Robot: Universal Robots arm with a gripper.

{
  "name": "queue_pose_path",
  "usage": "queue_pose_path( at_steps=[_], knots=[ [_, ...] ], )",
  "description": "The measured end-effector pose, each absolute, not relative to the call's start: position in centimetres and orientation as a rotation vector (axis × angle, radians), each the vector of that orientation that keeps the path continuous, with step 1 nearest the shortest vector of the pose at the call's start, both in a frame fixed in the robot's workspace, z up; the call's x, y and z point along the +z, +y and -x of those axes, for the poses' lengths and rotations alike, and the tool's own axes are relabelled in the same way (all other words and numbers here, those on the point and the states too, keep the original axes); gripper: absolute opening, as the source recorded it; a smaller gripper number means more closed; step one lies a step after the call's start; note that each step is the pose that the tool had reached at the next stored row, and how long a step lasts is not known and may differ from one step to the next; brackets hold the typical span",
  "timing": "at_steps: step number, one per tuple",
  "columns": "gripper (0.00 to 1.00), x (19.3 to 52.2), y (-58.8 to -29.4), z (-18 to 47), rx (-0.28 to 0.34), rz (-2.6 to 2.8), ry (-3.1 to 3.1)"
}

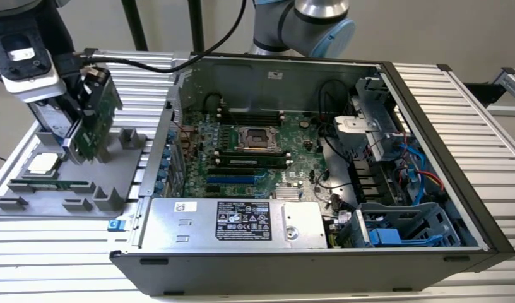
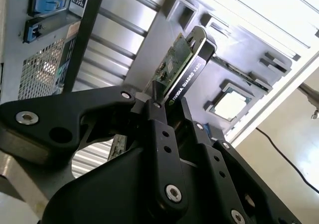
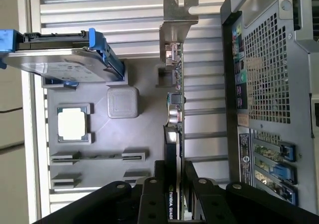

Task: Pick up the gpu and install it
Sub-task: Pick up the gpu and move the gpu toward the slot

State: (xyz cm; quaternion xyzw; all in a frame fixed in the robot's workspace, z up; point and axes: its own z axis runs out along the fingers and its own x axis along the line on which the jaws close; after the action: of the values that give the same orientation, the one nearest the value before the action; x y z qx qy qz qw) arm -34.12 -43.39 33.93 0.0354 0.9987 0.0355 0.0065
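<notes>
Black claw (image 2: 172,104) fingers (image 2: 158,129), closest to the lens in both wrist views, are clamping the gpu (image 2: 185,59) from both faces, one finger pressing on the green board side and the other on the black cooler side. On the ribbed desk (image 1: 55,265), at the exterior view's left, a grey tray (image 1: 127,158) is lying flat. It is carrying a square processor chip (image 1: 43,164) in a square recess, a narrow green memory stick (image 1: 51,185) in a long slot, and a silver hard drive (image 3: 55,59) in a blue frame standing on edge in its holder. Just beside the tray, toward the exterior view's right, an open computer case (image 1: 485,233) is sitting with its side off. It is housing a green motherboard (image 1: 266,158), a silver power supply (image 1: 232,221) along its near wall and a grey drive cage (image 1: 401,221) with blue clips in one corner. As for the gpu, it is showing as a flat green circuit card with a black cooler on one face and a silver bracket (image 3: 174,20) at one end. It is standing upright on edge over the tray, between the hard drive and the case. Whether its lower edge is touching the tray, I cannot tell. From above, the claw is pinching the card's upper edge, with the card hanging below the fingers.
</notes>
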Motion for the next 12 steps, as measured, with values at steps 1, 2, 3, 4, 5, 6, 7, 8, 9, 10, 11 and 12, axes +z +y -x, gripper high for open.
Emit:
queue_pose_path(
  at_steps=[1,2,3,4,5,6,7,8,9,10,11,12],
  knots=[
    [0.0,34.1,-43.4,34.1,0.111,-0.111,3.125],
    [0.0,34.2,-43.4,34.1,0.111,-0.111,3.125],
    [0.0,34.3,-43.4,34.1,0.111,-0.111,3.125],
    [0.0,34.4,-43.4,34.1,0.111,-0.111,3.125],
    [0.0,34.5,-43.4,34.1,0.111,-0.111,3.125],
    [0.0,34.7,-43.4,34.1,0.111,-0.111,3.125],
    [0.0,34.8,-43.4,34.1,0.111,-0.111,3.125],
    [0.0,34.9,-43.4,34.1,0.111,-0.111,3.125],
    [0.0,35.0,-43.4,34.1,0.111,-0.111,3.125],
    [0.0,35.1,-43.4,34.1,0.111,-0.111,3.125],
    [0.0,35.3,-43.4,34.1,0.111,-0.111,3.125],
    [0.0,35.3,-43.4,34.1,0.111,-0.111,3.125]
  ],
)
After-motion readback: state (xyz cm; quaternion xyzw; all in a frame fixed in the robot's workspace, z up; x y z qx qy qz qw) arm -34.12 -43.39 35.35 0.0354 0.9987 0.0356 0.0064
